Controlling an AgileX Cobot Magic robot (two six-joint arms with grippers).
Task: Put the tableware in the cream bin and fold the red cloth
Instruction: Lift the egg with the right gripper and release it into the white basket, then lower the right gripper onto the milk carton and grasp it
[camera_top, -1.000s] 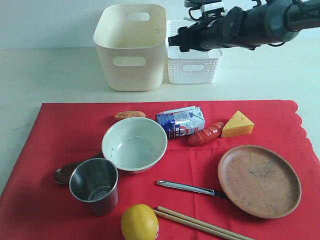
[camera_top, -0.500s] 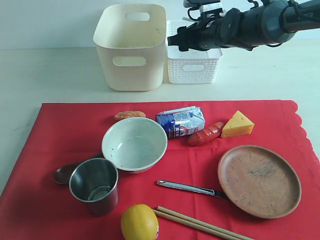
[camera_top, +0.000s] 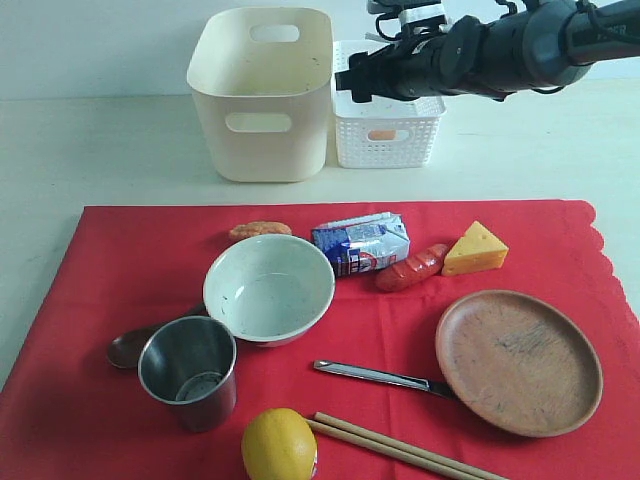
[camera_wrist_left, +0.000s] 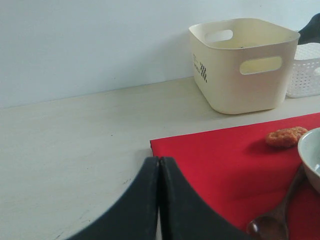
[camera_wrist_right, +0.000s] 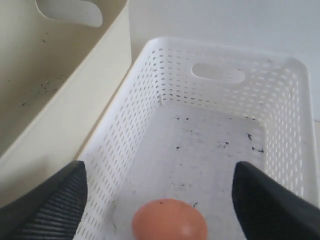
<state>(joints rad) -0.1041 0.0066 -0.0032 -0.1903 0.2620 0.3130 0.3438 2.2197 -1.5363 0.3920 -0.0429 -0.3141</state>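
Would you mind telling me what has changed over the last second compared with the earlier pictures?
The egg has landed in the white lattice basket. It now shows orange through the front handle cut-out, which was blank before. It was evidently released by the right gripper, which hangs open above it and has barely shifted. Everything on the red cloth stayed put, and the left gripper remains shut.

chopsticks (camera_top: 400, 446) cut by bottom edge, lemon (camera_top: 279, 445) clipped too, spoon (camera_top: 130, 348) handle partly behind bowl (camera_top: 269, 288)
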